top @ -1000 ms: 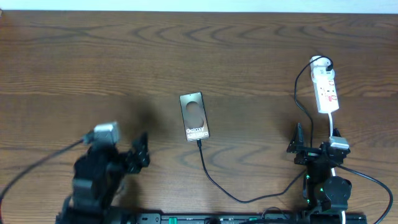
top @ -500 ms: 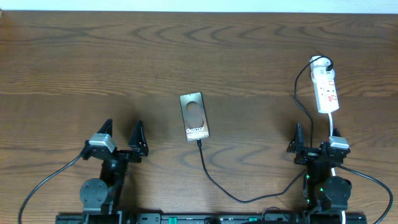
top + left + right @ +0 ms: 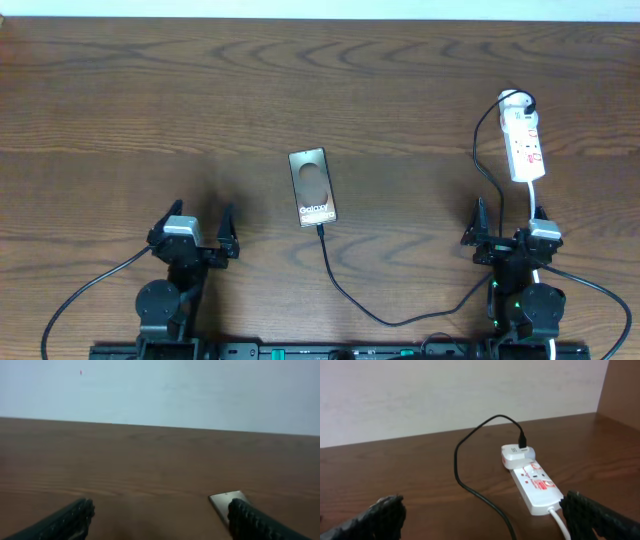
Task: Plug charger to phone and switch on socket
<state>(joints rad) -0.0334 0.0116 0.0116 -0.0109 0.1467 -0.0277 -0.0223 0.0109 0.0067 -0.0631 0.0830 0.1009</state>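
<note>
Left claw: the left claw (image 3: 195,238) has its jaws spread wide and holds nothing.
Right claw: the right claw (image 3: 510,228) has its jaws fully apart and is empty.
Phone: the flat dark grey-brown rectangular phone with white "Galaxy" lettering (image 3: 313,187) lies ahead and to the right of the left claw, well apart. Its long axis points roughly away from the claw.
Charger: the tip of the thin black charger cable (image 3: 345,295) meets the phone's near short edge. Whether it is seated cannot be told.
Socket: the narrow white plastic power strip with red marks (image 3: 526,148) lies straight ahead of the right claw, near it, long axis pointing away. Its switch state is unreadable.
Nearer arm: right for the strip, left for the phone.
Judgement: the switch looks like the outstanding step, a short forward reach for the right claw.
Obstructions: the black cable runs just left of the strip up to the white adapter plug (image 3: 516,455) at its far end. The strip's white cord (image 3: 557,520) trails back toward the claw.
</note>
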